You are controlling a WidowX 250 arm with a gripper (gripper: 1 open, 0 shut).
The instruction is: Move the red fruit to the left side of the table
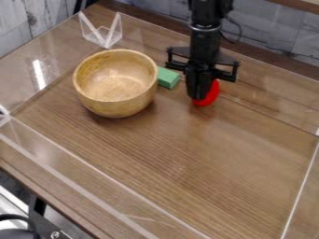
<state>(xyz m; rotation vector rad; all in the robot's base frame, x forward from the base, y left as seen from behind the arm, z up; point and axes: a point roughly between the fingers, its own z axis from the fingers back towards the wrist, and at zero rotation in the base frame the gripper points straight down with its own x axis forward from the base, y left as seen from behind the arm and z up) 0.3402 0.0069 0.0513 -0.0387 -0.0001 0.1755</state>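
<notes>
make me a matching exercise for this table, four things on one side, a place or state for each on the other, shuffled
Things:
1. red fruit
2. bowl
3. green block
4. gripper

Places or states:
A. empty, left of the block
B. shut, pointing down
C. between bowl and gripper
D. held in the gripper

Pairs: 1-D, 2-A, 3-C, 4-B

single cam, high oblique from the near edge of the table (187,177), facing the far wall; mid-range, near-left corner cropped, arm top cut off.
</notes>
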